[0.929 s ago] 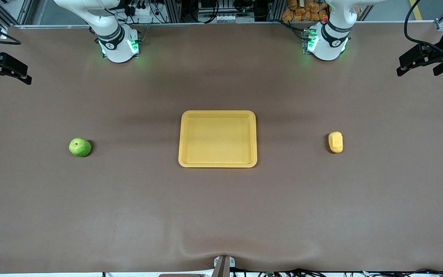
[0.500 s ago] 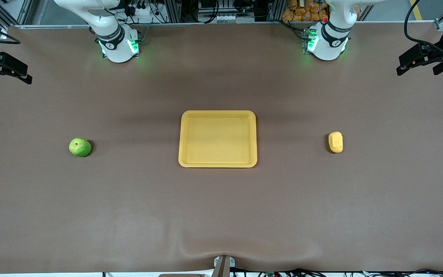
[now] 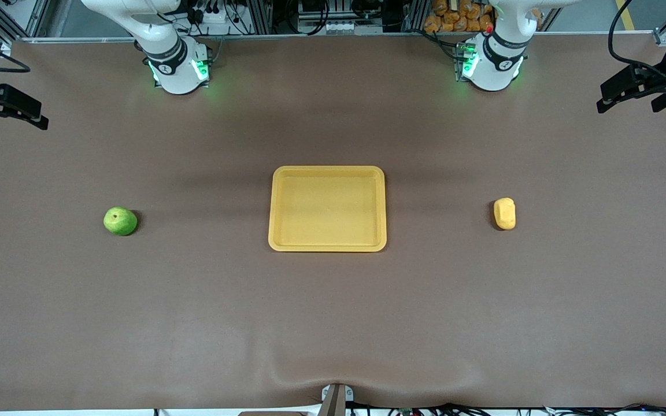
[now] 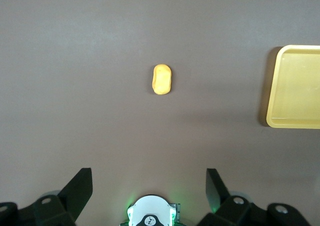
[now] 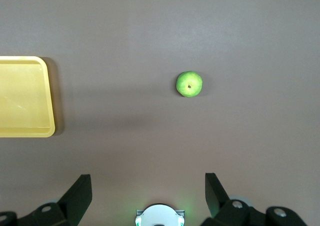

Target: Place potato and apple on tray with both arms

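The green apple [image 3: 119, 221] lies on the brown table toward the right arm's end; it also shows in the right wrist view [image 5: 189, 83]. The yellow potato [image 3: 504, 213] lies toward the left arm's end and shows in the left wrist view [image 4: 162, 79]. The yellow tray [image 3: 327, 173] sits empty mid-table between them. My right gripper [image 5: 148, 178] is open and empty, held high over its end of the table [image 3: 32, 115]. My left gripper [image 4: 149, 175] is open and empty, high over its own end [image 3: 607, 98].
The arm bases [image 3: 180, 69] [image 3: 492, 66] stand with green lights at the table edge farthest from the front camera. A camera mount [image 3: 336, 398] sits at the nearest edge. The tablecloth has a soft wrinkle there.
The right gripper has shifted very slightly at the edge of the front view. The apple, potato and tray have not moved.
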